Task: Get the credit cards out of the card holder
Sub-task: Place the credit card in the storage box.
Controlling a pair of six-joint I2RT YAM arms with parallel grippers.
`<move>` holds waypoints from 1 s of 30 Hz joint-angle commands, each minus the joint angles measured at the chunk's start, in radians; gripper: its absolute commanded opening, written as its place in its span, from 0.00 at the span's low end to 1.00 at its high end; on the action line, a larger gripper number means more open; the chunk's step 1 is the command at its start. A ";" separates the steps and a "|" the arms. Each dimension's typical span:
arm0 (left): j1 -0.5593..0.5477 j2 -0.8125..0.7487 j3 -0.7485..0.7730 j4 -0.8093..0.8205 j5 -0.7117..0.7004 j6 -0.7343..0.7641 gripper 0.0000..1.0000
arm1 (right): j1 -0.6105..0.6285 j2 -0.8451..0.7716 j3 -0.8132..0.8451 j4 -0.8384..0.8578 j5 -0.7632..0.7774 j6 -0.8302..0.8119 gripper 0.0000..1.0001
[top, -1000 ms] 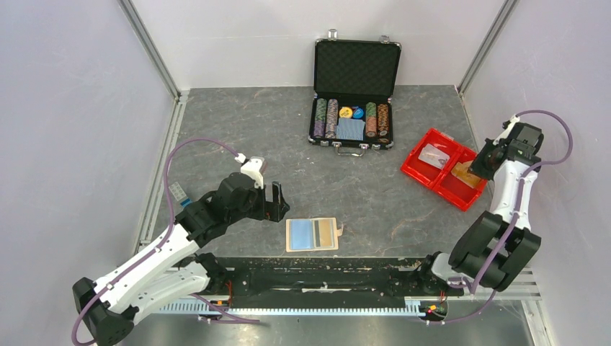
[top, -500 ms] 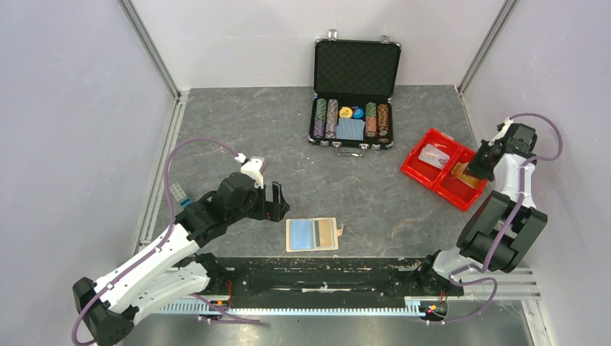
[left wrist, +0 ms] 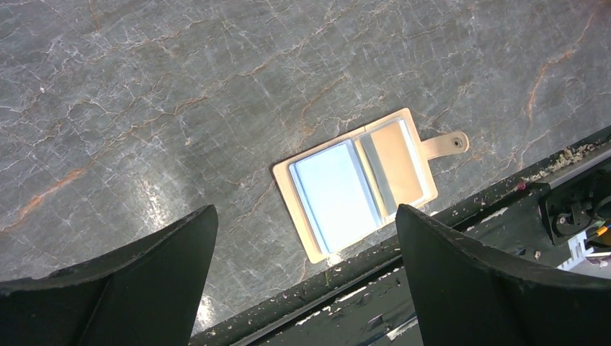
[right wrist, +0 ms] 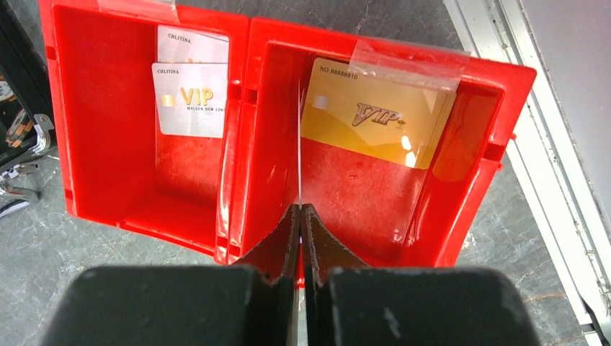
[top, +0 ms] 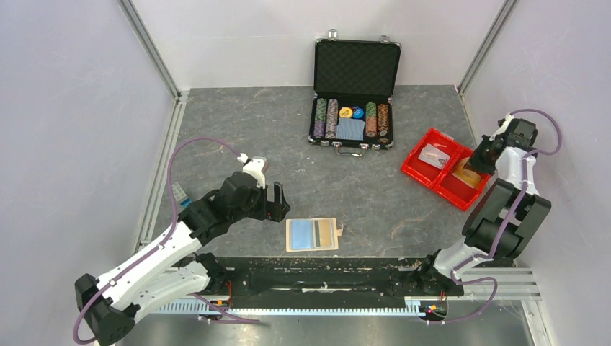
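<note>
**Card holder open at the table's near edge; cards in the tray**

The card holder lay open and flat just beside the near edge of the table, with table surface stretching beyond its other sides. The left gripper hovered just left of it, fingers spread wide. The right gripper, fingers pressed together, hung over the red tray. The tray held gold cards and silver cards in separate compartments, against the far wall.

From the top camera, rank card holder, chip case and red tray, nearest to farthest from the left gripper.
1. card holder, just right of the left gripper
2. chip case, back centre
3. red tray, far right
</note>
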 commanded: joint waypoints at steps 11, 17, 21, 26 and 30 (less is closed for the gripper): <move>0.004 0.037 0.044 0.027 0.015 0.061 1.00 | -0.001 0.097 0.096 0.044 0.034 -0.002 0.06; 0.003 0.044 0.045 0.030 0.020 0.060 1.00 | 0.004 0.116 0.125 0.043 0.086 -0.007 0.09; 0.004 0.046 0.043 0.031 0.024 0.061 1.00 | 0.006 0.133 0.151 0.040 0.100 -0.014 0.08; 0.004 0.056 0.045 0.031 0.027 0.061 1.00 | 0.010 0.153 0.166 0.042 0.104 -0.017 0.05; 0.004 0.062 0.046 0.032 0.024 0.061 1.00 | 0.015 0.161 0.168 0.043 0.114 -0.022 0.01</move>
